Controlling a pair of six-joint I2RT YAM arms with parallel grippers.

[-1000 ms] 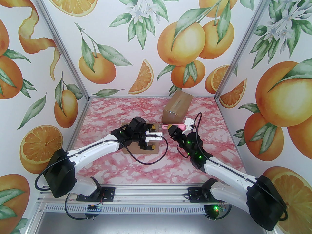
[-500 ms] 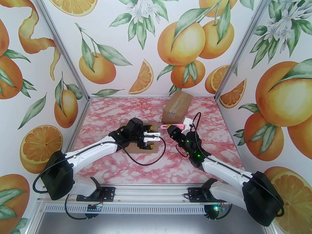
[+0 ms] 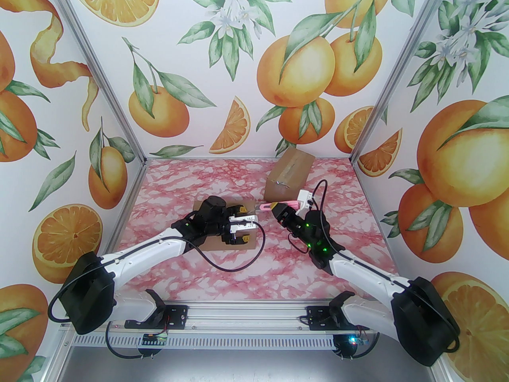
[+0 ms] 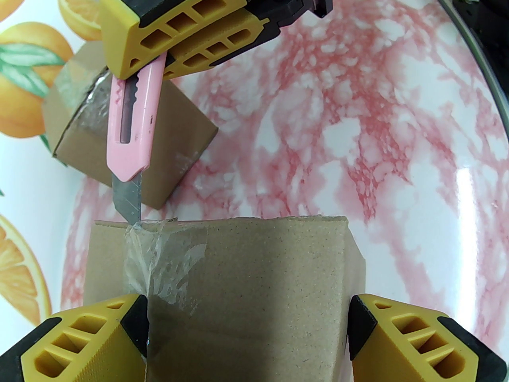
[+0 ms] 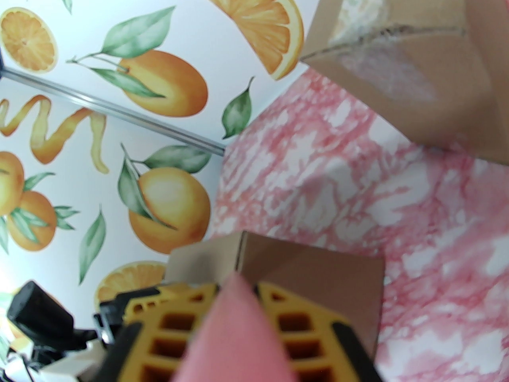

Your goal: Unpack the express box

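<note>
left arm: over the last second it has pulled back towards its own side, wrist low over the near box (image 4: 246, 277).
left gripper (image 4: 248, 316): jaws have narrowed onto the box. Pads now sit against its two sides, so I read this as a bracing hold on the box.
near box: flat on the table (image 3: 246, 277), left of centre, flaps shut. Clear tape (image 4: 159, 261) is wrinkled over the edge facing the knife.
right gripper (image 4: 153, 54): clenched on the pink knife (image 4: 133, 125), no change in grip.
knife move: has shifted slightly left along with the box and tilted down. The blade (image 4: 128, 201) tip now meets the taped edge.
meaning: looks like the start of the tape cut, with the box steadied. Nothing is opened yet, so the task is early.
far box (image 3: 289, 173): well apart, at the back by the wall, tilted. Its tape seam looks ragged.
hard to tell: whether the tip has pierced the tape or only touches it.
hidden: from overhead the left wrist covers most of the near box's top, and the contents are unseen.
blurred: from the right wrist the knife handle is a pink smear.
far box seam: cut or not, cannot say.
</note>
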